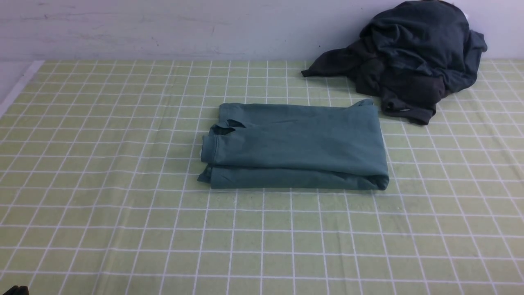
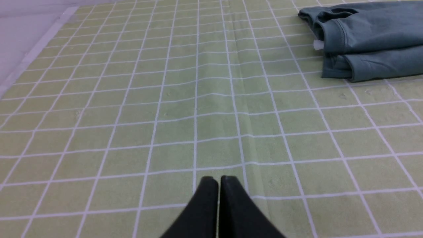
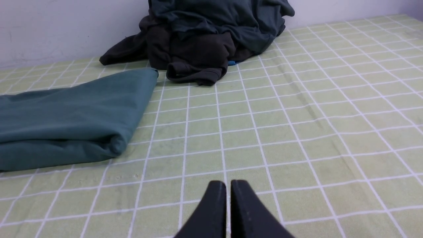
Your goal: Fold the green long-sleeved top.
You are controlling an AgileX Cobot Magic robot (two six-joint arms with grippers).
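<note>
Top [image 1: 299,143] lies folded into a tidy rectangle mid-table, the dark heap [image 1: 409,57] just beyond its far right corner. Left gripper [image 2: 218,180] and right gripper [image 3: 228,183] are both pinched closed, empty, near the front edge. Any further tug could undo the layers.

The green long-sleeved top [image 1: 299,145] lies folded into a neat rectangle, collar at its left end.

From my feed the green long-sleeved top [image 1: 299,143] looks like soft matt knit, and the bench [image 1: 102,184] cover is smooth checked cloth.
</note>
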